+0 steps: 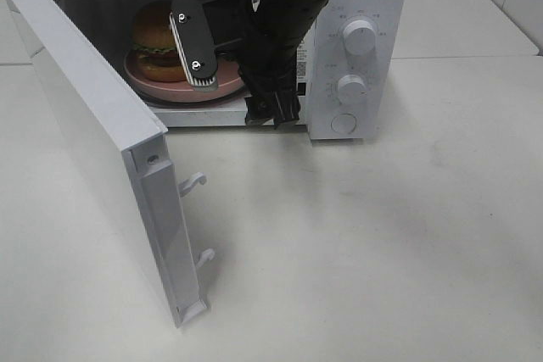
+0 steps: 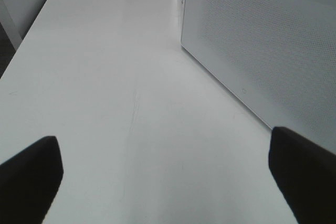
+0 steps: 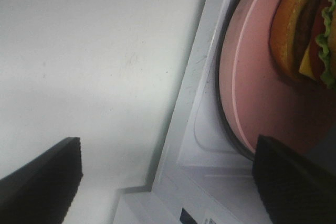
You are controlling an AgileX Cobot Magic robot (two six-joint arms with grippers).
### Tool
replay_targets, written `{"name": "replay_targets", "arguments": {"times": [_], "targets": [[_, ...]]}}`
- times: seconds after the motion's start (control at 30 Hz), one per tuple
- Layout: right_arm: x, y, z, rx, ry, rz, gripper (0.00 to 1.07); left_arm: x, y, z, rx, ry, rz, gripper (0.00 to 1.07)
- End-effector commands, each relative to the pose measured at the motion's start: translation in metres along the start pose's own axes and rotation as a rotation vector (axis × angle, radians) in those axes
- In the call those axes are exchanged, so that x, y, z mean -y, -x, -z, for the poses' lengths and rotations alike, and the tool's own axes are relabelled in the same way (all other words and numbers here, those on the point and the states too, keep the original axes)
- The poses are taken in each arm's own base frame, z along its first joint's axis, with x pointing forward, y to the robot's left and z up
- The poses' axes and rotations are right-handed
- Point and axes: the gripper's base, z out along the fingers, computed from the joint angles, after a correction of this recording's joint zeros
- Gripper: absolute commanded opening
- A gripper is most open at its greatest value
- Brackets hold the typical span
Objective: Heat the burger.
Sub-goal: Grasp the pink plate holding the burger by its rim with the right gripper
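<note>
The burger (image 1: 156, 38) sat on the pink plate (image 1: 182, 88) inside the microwave (image 1: 356, 57), apparently just beyond the right gripper (image 3: 168, 179), whose jaws gaped empty.

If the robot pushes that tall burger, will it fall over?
Probably it could tip: the burger stands tall on its pink plate. Its stacked layers, lettuce and cheese showing at the side, might slide apart. The glossy bun looks a bit slippery to grip.

You will find no readable text here. The microwave control panel (image 1: 355, 61) carries small markings around its knobs, too blurred to read.
</note>
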Motion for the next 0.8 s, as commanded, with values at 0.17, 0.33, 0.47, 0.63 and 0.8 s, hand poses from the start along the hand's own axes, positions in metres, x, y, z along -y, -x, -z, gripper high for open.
{"name": "replay_targets", "arguments": {"times": [0.17, 0.33, 0.47, 0.63, 0.8], "targets": [[0.011, 0.01, -0.025, 0.035, -0.029, -0.017, 0.83, 0.0, 0.0, 0.0, 0.017, 0.002, 0.006, 1.0], [0.015, 0.015, -0.048, 0.038, -0.018, -0.023, 0.82, 0.0, 0.0, 0.0, 0.017, 0.002, 0.006, 1.0], [0.017, 0.017, -0.059, 0.047, -0.011, -0.036, 0.81, 0.0, 0.0, 0.0, 0.017, 0.002, 0.006, 1.0], [0.024, 0.022, -0.075, 0.052, -0.018, -0.056, 0.79, 0.0, 0.0, 0.0, 0.017, 0.002, 0.006, 1.0], [0.036, 0.026, -0.089, 0.063, -0.051, -0.093, 0.78, 0.0, 0.0, 0.0, 0.017, 0.002, 0.006, 1.0]]}}
